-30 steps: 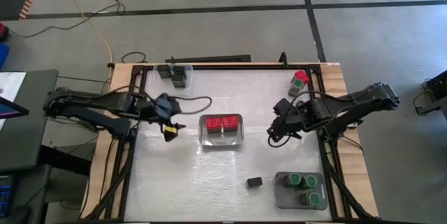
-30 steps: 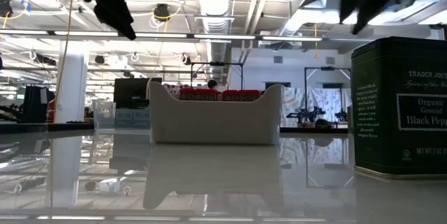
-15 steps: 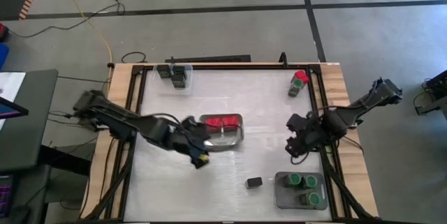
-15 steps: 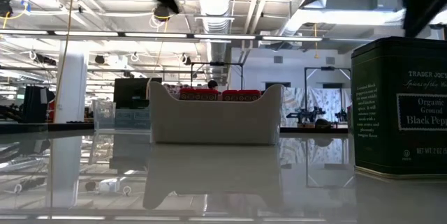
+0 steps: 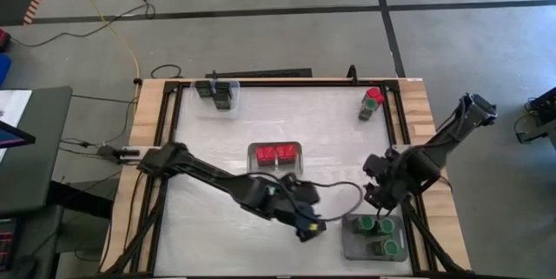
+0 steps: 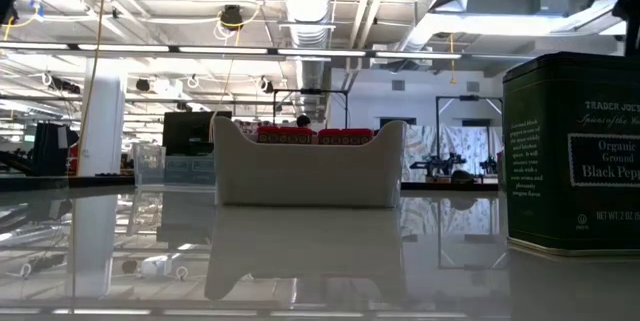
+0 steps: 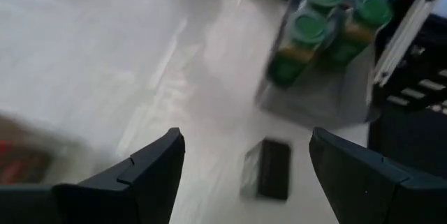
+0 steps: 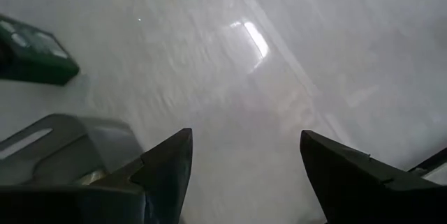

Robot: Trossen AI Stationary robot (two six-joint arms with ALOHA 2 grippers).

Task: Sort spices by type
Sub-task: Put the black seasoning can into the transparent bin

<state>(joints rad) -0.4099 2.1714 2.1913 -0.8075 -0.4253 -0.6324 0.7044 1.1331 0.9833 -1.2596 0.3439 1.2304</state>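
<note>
A small black boxy spice tin (image 7: 267, 170) stands upright on the white table near the near edge; it also stands large at the right of the low view (image 6: 570, 151). My left gripper (image 7: 244, 140) is open, well above it, and covers it in the high view (image 5: 308, 225). Three green round-capped jars (image 7: 328, 21) stand in a grey tray (image 5: 373, 237). My right gripper (image 8: 244, 137) is open and hovers at that tray's far edge (image 5: 373, 196). Red square-capped spices (image 5: 276, 152) sit in a clear tray.
Black boxy spices (image 5: 217, 93) stand in a tray at the far left corner. A red-capped and a green-capped jar (image 5: 372, 102) stand at the far right edge. The left arm stretches across the table's middle. The black frame rails run along both sides.
My left gripper has swept from the table's left side past the red tray toward the near right, ending over the black tin. My right gripper has moved toward the near edge, from the middle right to the green jars' tray.
</note>
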